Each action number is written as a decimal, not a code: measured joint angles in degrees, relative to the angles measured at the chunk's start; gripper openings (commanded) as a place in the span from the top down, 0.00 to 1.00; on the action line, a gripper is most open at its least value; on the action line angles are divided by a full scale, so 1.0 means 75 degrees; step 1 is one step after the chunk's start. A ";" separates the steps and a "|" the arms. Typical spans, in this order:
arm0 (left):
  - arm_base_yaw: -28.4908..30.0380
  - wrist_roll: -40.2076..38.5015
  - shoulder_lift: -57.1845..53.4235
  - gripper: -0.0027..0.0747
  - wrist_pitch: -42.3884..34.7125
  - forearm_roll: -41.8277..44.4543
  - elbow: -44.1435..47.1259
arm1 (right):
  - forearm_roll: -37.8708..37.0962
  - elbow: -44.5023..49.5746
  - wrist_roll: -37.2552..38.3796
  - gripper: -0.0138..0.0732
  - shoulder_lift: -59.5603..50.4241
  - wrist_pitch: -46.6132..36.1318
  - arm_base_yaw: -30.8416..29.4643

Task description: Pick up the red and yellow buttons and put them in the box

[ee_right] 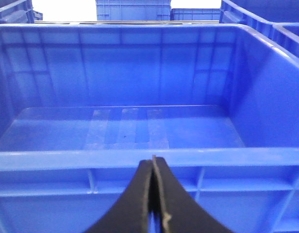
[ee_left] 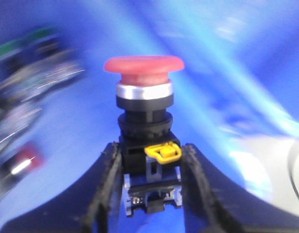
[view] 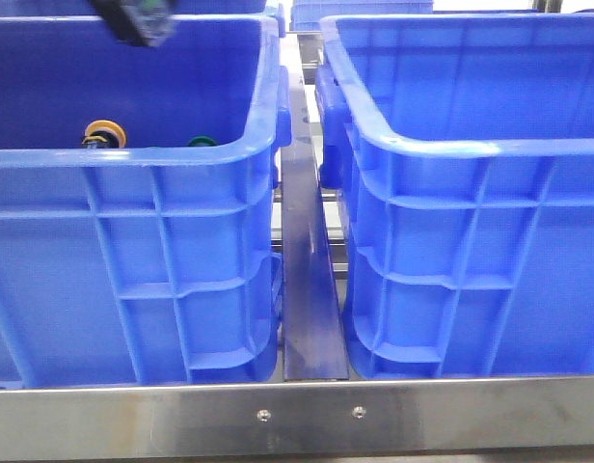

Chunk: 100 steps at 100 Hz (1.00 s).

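Note:
My left gripper is shut on the dark body of the red button and holds it upright, red cap and silver collar above the fingers. The background there is motion-blurred. In the front view only part of the left arm shows, above the left blue crate. The yellow button lies inside that crate by its near wall. My right gripper is shut and empty, just outside the near rim of the right blue box, whose floor is bare. That box also shows in the front view.
A green-capped button lies in the left crate near the yellow one. Blurred green-capped and red-capped buttons show beside the left gripper. A dark metal rail runs between the crates. A steel bar edges the front.

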 measured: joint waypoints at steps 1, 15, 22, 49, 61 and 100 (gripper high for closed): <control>-0.0104 0.0070 0.0000 0.90 0.0000 0.0000 0.0000 | 0.0000 0.0000 0.0000 0.84 0.0000 0.0000 0.0000; -0.1083 0.0846 0.0000 0.90 0.0000 0.0000 0.0000 | 0.0000 0.0000 0.0000 0.84 0.0000 0.0000 0.0000; -0.1457 0.1028 0.0000 0.90 0.0000 -0.0027 0.0000 | 0.0000 0.0000 0.0000 0.84 0.0000 0.0000 0.0000; -0.1812 0.1131 0.0000 0.90 0.0000 -0.0031 0.0000 | 0.0438 -0.0391 0.0058 0.84 0.0000 0.0954 0.0000; -0.1812 0.1131 0.0000 0.90 0.0000 -0.0031 0.0000 | 0.0977 -0.1301 0.0088 0.84 0.0229 0.2130 0.0000; -0.1812 0.1142 0.0000 0.90 0.0000 -0.0031 0.0000 | 0.1541 -0.3843 -0.0308 0.37 0.2304 0.5047 0.0000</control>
